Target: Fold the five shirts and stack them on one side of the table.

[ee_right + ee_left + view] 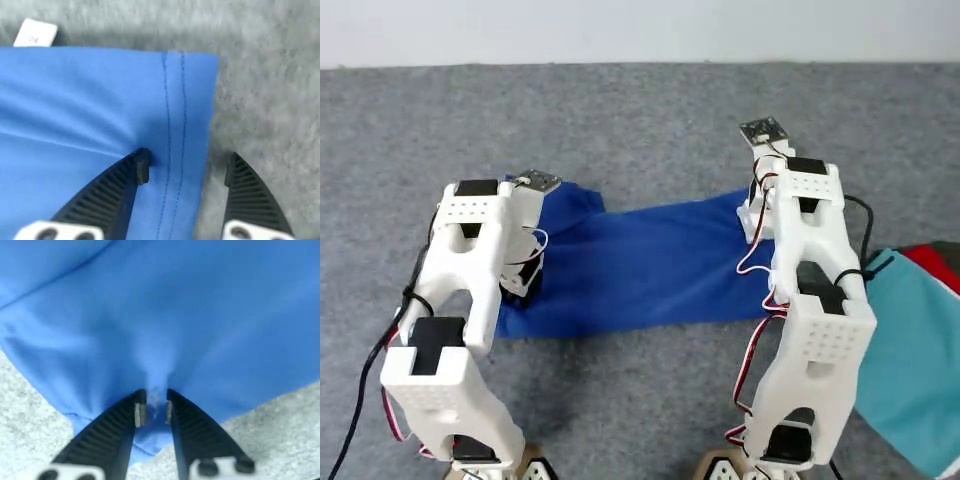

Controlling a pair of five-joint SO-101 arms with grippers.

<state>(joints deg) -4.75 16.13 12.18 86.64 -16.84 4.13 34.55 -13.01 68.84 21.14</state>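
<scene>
Blue shirt lies spread on the grey table between the two arms. From above, its long axis runs side to side, from the left arm across to the right arm, and the right end sits a little farther back than the left. I can't tell from here which end is the collar. A teal shirt and a red shirt lie off past the right arm, at the table's edge. At the left wrist, the left gripper is closed down to a narrow slit, with a small ridge of the blue shirt pinched between its tips. It has hold close to the cloth's edge, and bare table shows on either side. At the right wrist, the right gripper stands partly open and holds nothing. One tip rests on the cloth just inside a double-stitched hem, and the other tip is over the table just past that edge, so the jaws straddle the hem. To my eye the cloth is light, soft and limp, and it will sag and wrinkle between any two holds. It looks best taken by a pinch at hems or corners, one at each end, so that it lifts evenly.
</scene>
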